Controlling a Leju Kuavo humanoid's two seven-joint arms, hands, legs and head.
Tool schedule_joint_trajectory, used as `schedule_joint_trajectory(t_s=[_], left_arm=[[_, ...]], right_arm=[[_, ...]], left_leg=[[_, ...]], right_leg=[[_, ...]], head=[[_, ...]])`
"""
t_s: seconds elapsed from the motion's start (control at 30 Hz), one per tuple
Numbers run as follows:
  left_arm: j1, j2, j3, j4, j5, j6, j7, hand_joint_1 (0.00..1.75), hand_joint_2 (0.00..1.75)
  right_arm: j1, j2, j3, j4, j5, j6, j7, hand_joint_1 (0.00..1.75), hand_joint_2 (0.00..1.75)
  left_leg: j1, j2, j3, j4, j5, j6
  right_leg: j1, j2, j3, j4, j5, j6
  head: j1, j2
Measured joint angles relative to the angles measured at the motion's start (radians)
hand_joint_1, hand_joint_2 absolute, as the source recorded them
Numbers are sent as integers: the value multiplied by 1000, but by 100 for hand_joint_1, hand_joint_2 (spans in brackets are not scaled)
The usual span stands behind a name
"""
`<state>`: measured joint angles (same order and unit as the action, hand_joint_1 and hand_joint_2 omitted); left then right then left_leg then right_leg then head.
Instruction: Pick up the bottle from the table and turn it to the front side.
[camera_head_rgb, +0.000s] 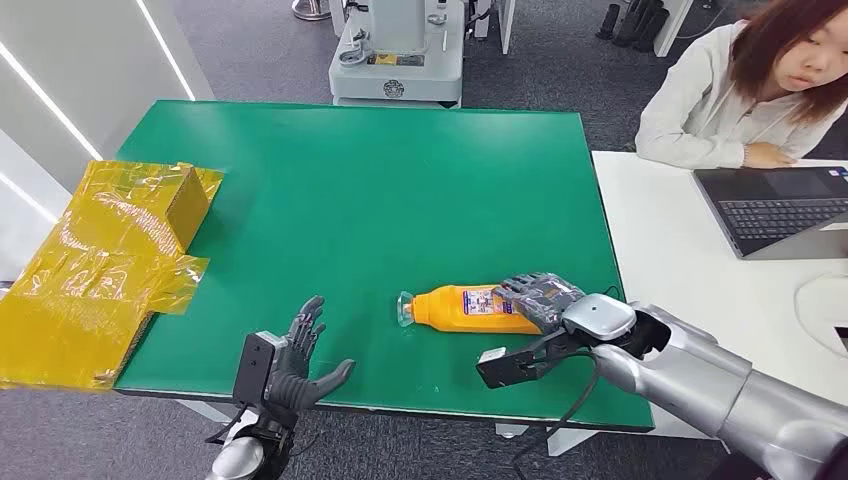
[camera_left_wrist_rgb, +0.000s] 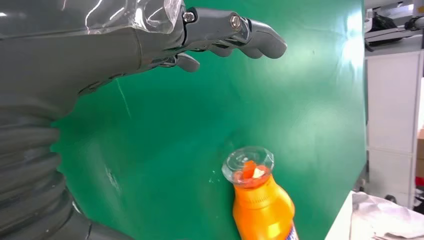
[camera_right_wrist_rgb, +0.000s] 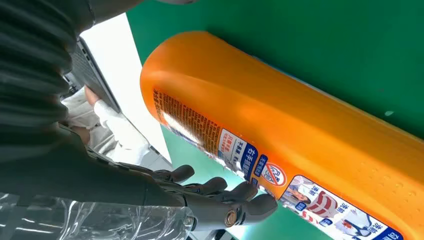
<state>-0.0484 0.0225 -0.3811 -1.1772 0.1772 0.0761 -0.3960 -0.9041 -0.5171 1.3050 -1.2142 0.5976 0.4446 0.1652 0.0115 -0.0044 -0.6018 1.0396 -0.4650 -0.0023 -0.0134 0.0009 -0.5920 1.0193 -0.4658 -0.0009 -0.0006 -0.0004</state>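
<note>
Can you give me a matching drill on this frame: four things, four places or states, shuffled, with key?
1. bottle
2. left hand
3. yellow-wrapped box
4. laptop

A. on the white side table
B. open, holding nothing, at the near edge
C. lying on its side on the green table
D. at the green table's left edge

Pairs: 1-C, 2-B, 3-D, 4-A

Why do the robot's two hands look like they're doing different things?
The right robot hand lies over the wide end of the orange bottle; the left robot hand is off to the side of it, touching nothing. The right one's fingers are open beside the bottle; the left one's fingers are spread open. The right hand is over the green table; the left sits at its near edge. Both are dark grey on silver arms.
</note>
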Motion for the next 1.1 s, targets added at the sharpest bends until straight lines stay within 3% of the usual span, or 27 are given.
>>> schedule_joint_trajectory(t_s=[0.27, 0.6, 0.67, 0.73, 0.8, 0.93, 1.1], left_arm=[[5, 0, 7, 2, -9, -8, -1, 0, 175], [14, 12, 13, 13, 0, -26, -25, 0, 175], [14, 14, 13, 16, 0, -27, -33, 0, 175], [14, 16, 13, 18, 1, -27, -36, 0, 175], [13, 17, 13, 18, 0, -27, -36, 0, 175], [12, 18, 14, 18, -2, -27, -37, 0, 175], [13, 22, 14, 18, -14, -26, -37, 0, 175]], right_arm=[[36, -31, -5, -16, -9, -1, 17, 0, 175], [173, -74, -77, -30, -62, -42, 27, 0, 175], [196, -75, -102, -33, -67, -58, 22, 23, 175], [215, -75, -124, -38, -65, -74, 20, 92, 175], [232, -75, -144, -45, -64, -86, 17, 137, 175], [264, -75, -185, -55, -74, -116, 2, 156, 175], [311, -75, -248, -68, -139, -166, -37, 158, 175]], left_leg=[[0, 0, 2, 0, 0, 0], [0, 0, 3, 0, -1, 0], [0, 0, 4, 0, 0, 0], [0, 0, 4, 0, 0, 0], [0, 0, 5, 0, 0, 0], [0, 0, 5, 0, 0, 0], [0, 0, 5, 0, 0, 0]], right_leg=[[0, 0, 2, -1, 0, 0], [0, 0, 4, -1, -1, 1], [0, 0, 4, -1, -1, 1], [0, 0, 5, -1, -1, 1], [0, 0, 5, -1, -1, 1], [0, 1, 6, -1, -1, 1], [0, 0, 6, -1, 0, 1]], head=[[0, 0], [0, 0], [0, 0], [0, 0], [0, 0], [0, 0], [0, 0]])
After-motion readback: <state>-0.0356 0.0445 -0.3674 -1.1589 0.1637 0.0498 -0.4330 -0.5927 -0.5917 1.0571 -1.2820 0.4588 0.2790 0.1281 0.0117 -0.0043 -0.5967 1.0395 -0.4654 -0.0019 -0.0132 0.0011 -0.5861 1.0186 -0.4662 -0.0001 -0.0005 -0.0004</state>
